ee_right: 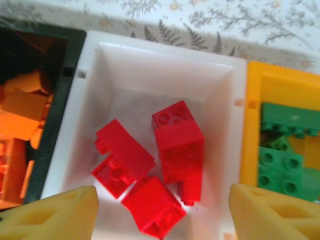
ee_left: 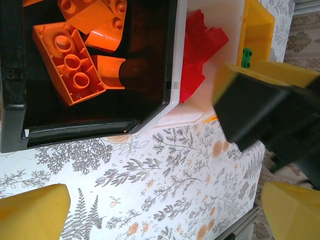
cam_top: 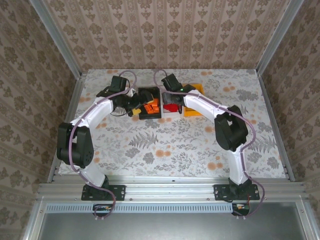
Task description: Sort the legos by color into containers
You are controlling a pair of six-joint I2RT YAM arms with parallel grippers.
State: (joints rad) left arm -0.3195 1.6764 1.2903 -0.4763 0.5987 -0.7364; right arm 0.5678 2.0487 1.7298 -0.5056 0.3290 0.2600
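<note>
Three bins in touching row toward far edge of table (cam_top: pixel 175 145), mid-width. Black bin (ee_left: pixel 80 131) holds orange bricks (ee_left: pixel 67 62); white bin (ee_right: pixel 165 65) holds red bricks (ee_right: pixel 177 145); yellow bin (ee_right: pixel 252 135) holds green bricks (ee_right: pixel 282 165). Above white bin: right gripper (ee_right: pixel 162 212), fingers apart, nothing between. Over table beside black bin's left side: left gripper (ee_left: pixel 161 211), fingers spread wide, empty.

Elbow out to the left, the left arm (cam_top: pixel 95 117) reaches forward and bends inward; the left gripper (ee_left: pixel 160 215) has its jaws spread wide, with nothing between the yellow pads (ee_left: pixel 30 212). The right arm (cam_top: pixel 207 106) mirrors it, elbow out to the right and forearm angled in. The right gripper (ee_right: pixel 160 215) points down, jaws apart and empty, near the left wrist but not touching it.
</note>
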